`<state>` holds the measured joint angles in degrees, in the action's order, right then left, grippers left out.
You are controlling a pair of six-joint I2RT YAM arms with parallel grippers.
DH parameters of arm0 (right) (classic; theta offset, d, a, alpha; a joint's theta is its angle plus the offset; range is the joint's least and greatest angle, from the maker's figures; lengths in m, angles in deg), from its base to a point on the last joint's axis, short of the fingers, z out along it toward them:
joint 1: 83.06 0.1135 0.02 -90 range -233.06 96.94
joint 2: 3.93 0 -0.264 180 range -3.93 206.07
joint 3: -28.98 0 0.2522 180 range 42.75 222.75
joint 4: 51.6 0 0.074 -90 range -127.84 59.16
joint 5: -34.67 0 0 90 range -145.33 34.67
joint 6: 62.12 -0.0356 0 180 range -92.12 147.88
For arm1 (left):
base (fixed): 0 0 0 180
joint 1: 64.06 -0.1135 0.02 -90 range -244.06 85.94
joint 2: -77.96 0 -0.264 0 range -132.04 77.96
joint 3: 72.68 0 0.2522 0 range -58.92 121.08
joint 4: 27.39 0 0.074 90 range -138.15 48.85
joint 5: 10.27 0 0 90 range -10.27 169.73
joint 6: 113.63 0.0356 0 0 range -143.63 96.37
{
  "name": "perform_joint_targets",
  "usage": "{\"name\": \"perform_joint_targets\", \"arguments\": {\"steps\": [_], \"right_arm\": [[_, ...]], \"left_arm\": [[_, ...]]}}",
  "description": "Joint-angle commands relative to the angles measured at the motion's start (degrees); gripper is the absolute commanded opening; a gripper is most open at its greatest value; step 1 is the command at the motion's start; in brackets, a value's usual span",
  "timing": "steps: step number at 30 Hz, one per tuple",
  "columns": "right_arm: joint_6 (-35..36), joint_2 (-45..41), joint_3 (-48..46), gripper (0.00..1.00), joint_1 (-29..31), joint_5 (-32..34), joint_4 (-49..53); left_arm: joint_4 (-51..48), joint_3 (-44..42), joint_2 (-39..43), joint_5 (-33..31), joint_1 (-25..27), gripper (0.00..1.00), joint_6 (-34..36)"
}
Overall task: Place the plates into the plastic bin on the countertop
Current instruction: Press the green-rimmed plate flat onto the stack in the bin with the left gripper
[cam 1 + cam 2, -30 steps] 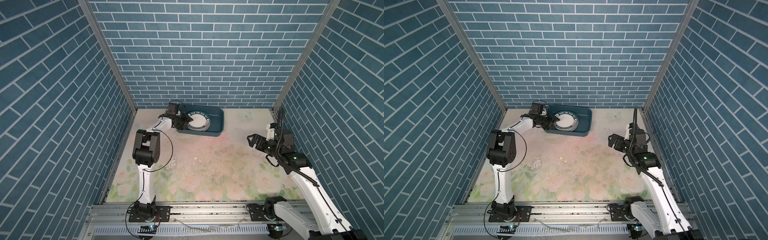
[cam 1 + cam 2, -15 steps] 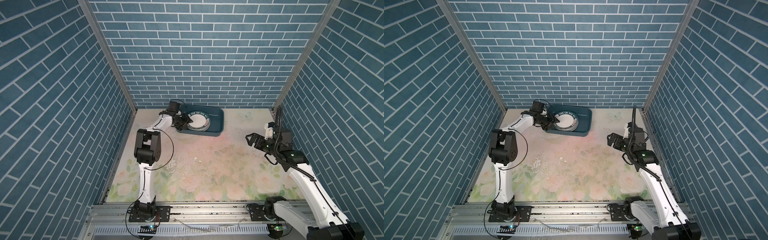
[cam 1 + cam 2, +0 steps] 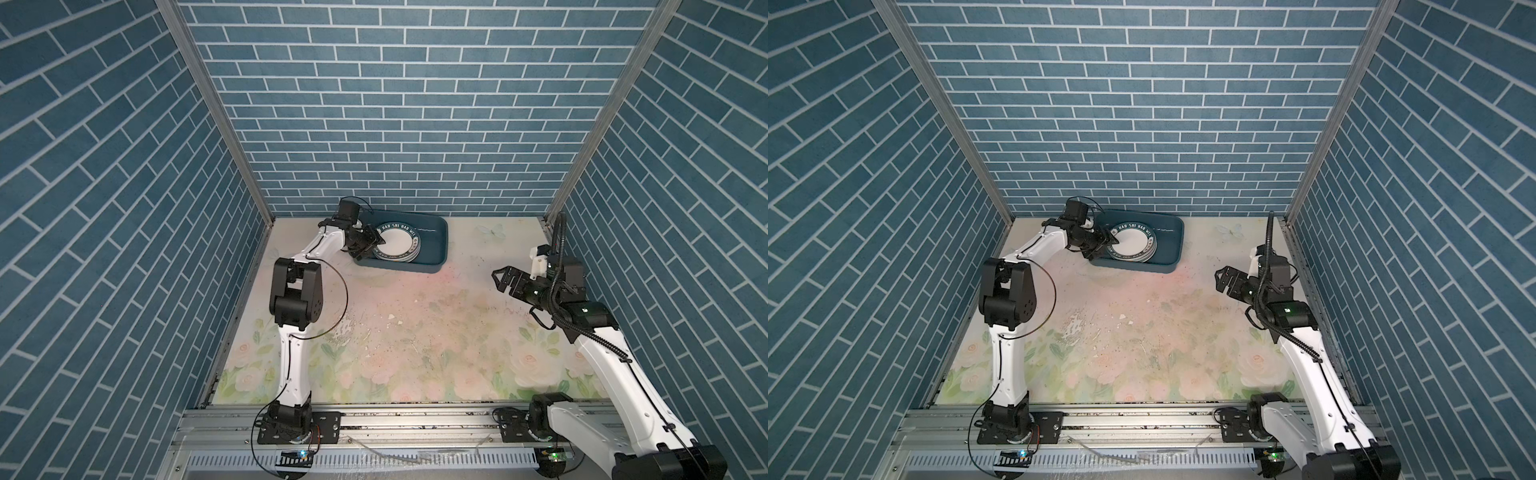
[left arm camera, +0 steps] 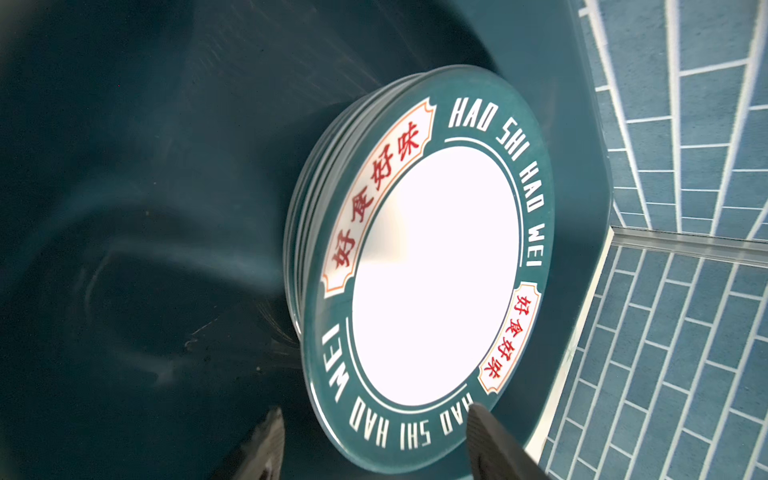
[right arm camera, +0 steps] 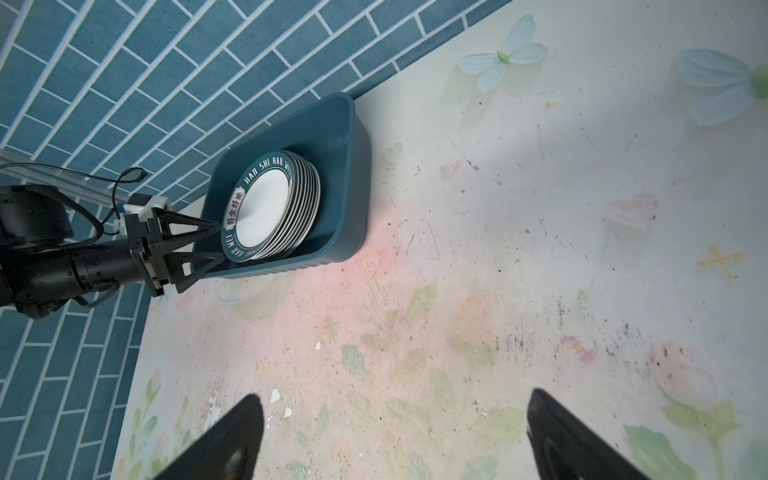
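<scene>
A stack of several plates point(image 3: 397, 247) point(image 3: 1131, 247) lies in the middle of the dark teal plastic bin point(image 3: 434, 237) point(image 3: 1173, 243) at the back of the countertop point(image 3: 415, 324). The top plate point(image 4: 436, 270) point(image 5: 262, 208) has a white centre and a green rim lettered HAO SHI HAO WEI. My left gripper point(image 3: 372, 245) point(image 3: 1106, 245) point(image 4: 374, 409) is open at the bin's left end. Its fingers stand on either side of the top plate's rim. My right gripper point(image 3: 500, 280) point(image 3: 1219, 280) point(image 5: 395, 397) hovers open and empty over the right of the countertop.
The bin's right end point(image 5: 340, 141) holds nothing. Blue brick walls point(image 3: 374, 124) close in the back and both sides, and the bin stands close to the back wall. The countertop's middle point(image 5: 415, 311) is scuffed and speckled with flakes.
The left gripper's jaws have spread wider around the top plate's rim. The right arm has shifted slightly to the left and farther back.
</scene>
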<state>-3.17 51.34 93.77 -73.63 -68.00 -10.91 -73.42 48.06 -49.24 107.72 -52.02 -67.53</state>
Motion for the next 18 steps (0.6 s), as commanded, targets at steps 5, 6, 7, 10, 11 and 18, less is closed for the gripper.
{"name": "perform_joint_targets", "arguments": {"steps": [5, 6, 7, 10, 11, 18], "right_arm": [[0.29, -2.49, -0.91, 0.99, -0.44, -0.66, 0.26], [0.29, -2.9, -1.0, 0.98, -0.47, -0.53, 0.43], [0.29, -3.22, -1.08, 0.98, -0.44, -0.36, 0.56], [0.29, -3.79, -1.19, 0.98, -0.43, -0.2, 1.08], [0.2, -3.97, -1.26, 0.98, -0.44, -0.11, 1.2], [-0.32, -5.16, -2.07, 0.98, -0.55, 0.19, 0.92]], "left_arm": [[0.16, 1.9, -1.12, -1.42, 1.15, 0.73, 0.41], [0.14, 1.92, -1.12, -1.44, 1.23, 0.73, 0.45], [0.04, 2.05, -1.21, -1.44, 1.37, 0.73, 0.41], [-0.51, 3.09, -1.46, -1.62, 1.72, 0.73, 0.66], [-0.88, 3.58, -1.6, -1.7, 1.84, 0.73, 0.67], [-5.32, 8.01, -3.69, -2.91, 2.38, 0.74, 1.61]]}}
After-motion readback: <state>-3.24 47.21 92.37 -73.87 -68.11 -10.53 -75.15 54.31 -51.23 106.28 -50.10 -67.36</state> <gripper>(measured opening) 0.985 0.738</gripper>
